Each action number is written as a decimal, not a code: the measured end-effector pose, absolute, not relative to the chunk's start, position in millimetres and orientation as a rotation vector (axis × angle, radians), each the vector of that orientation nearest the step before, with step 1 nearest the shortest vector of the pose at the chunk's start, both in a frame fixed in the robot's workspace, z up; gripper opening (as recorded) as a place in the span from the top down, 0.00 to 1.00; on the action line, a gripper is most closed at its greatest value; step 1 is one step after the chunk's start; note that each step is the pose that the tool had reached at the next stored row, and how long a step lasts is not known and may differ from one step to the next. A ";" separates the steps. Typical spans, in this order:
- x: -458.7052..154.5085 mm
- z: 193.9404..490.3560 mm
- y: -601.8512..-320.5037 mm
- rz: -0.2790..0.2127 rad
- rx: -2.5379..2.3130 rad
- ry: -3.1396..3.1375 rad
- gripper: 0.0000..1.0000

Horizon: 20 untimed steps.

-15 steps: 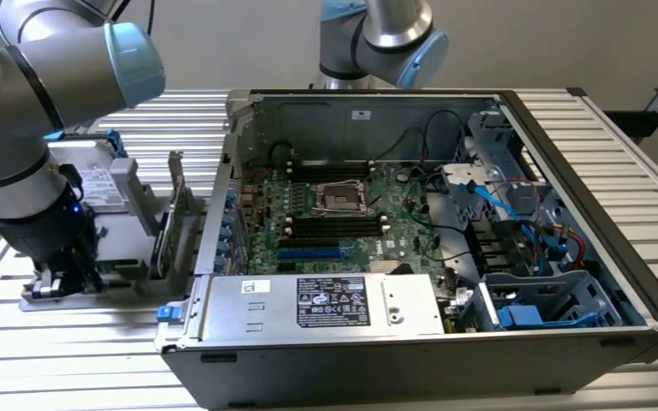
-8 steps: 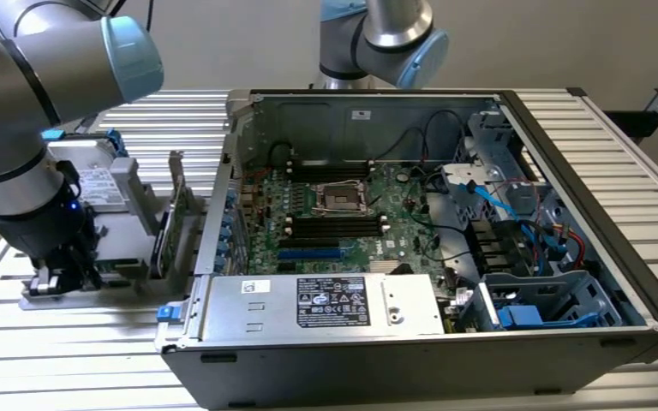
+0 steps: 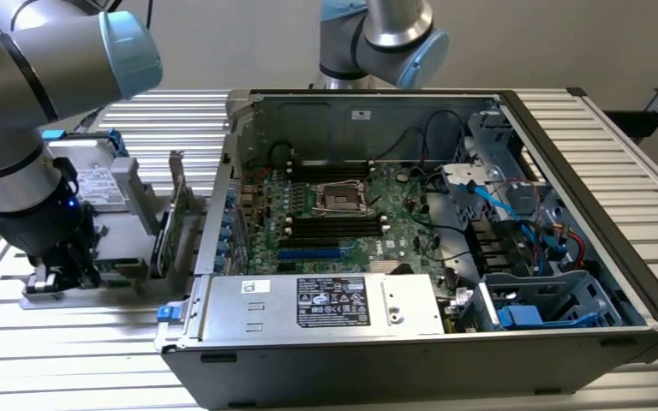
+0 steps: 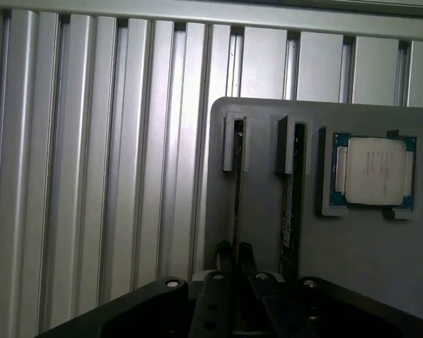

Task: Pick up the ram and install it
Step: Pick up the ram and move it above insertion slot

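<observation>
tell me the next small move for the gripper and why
Probably a straight lift away from the grey holder. The gripper looks closed on the ram, which sits on edge in a holder slot, with a taller circuit card close beside it, so any sideways pull might bind it.

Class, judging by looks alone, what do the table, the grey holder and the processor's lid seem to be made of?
Table: likely aluminium; pale, matte, ribbed extrusions. Holder: probably plastic; flat uniform grey, rounded corner. Processor lid: metal, seemingly; dull silver sheen.
</observation>
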<state>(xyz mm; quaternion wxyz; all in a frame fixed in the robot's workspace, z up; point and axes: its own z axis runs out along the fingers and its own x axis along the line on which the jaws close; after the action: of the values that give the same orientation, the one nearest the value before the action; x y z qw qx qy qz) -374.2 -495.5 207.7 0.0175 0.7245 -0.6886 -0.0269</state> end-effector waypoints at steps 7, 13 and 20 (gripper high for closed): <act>-374.3 211.2 -495.5 -0.085 2.243 -2.149 0.86; -374.3 216.3 -495.5 -0.087 2.239 -2.155 0.86; -374.2 232.8 -495.5 -0.089 2.236 -2.161 0.86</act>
<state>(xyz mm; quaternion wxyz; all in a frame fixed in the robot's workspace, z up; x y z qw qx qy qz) -374.2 -495.5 232.8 0.0154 0.7187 -0.6945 -0.0288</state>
